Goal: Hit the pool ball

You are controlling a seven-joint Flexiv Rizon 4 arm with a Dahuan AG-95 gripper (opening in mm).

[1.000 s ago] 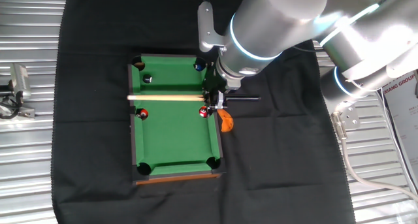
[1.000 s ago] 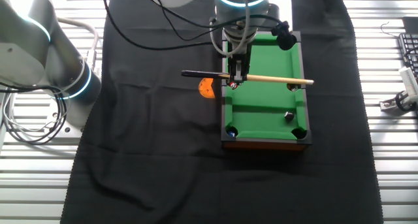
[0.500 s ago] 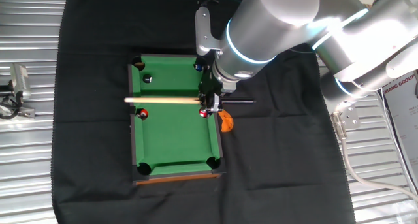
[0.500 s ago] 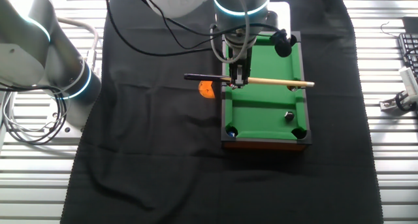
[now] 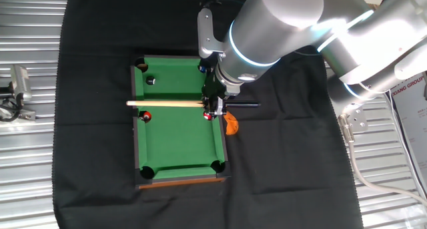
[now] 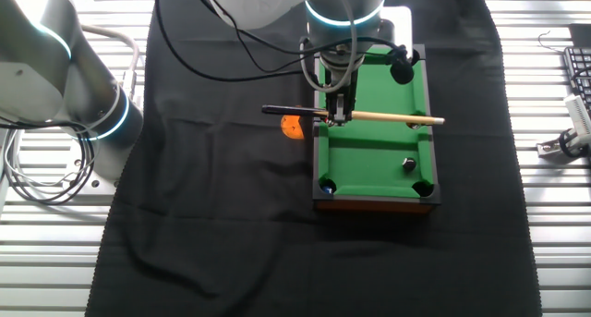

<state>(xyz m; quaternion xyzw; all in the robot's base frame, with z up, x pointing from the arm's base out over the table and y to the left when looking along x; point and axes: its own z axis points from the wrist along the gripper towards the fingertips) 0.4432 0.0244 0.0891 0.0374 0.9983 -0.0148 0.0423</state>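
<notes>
The tiny black pool ball [image 5: 151,81] lies on the green felt near a corner pocket of the miniature pool table [image 5: 179,149]. It also shows in the other fixed view [image 6: 407,164]. My gripper [image 5: 212,103] is shut on a wooden cue stick [image 5: 167,103] with a black butt. The gripper holds the cue level across the table at the side rail. It shows in the other view [image 6: 339,115] with the cue [image 6: 392,118]. The cue's tip reaches the opposite rail. The black ball lies to one side of the cue, apart from it.
A red ball [image 5: 146,116] lies beside the cue tip, and another red ball [image 5: 208,115] lies under the gripper. A dark blue ball [image 5: 202,67] sits by a corner pocket. An orange object [image 5: 231,125] lies on the black cloth [image 5: 93,122] beside the table.
The gripper and the cue have slid a little along the cue's length, tip further toward the far rail. The balls have not moved.
</notes>
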